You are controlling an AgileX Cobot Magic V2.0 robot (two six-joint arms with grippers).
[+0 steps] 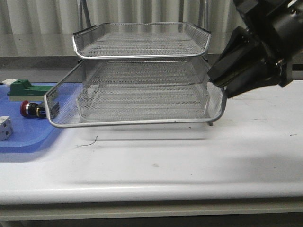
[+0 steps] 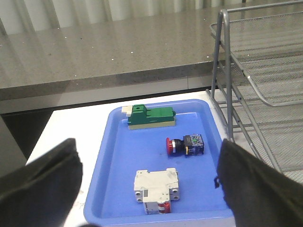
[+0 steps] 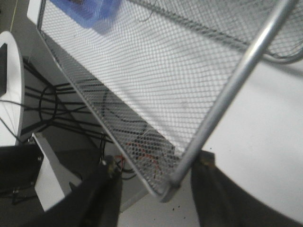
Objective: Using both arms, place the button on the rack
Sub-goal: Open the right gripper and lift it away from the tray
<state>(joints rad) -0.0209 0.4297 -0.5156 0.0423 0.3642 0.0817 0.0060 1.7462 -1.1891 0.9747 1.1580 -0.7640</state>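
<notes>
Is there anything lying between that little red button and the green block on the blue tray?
No. In the left wrist view, only bare blue tray floor separates the button from the green block; they sit apart.

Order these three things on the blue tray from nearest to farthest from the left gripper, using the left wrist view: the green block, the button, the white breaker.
1. White breaker, near end of the blue tray, closest to the left gripper.
2. Button, mid-tray, on the rack side.
3. Green block, at the tray's far end.
</notes>
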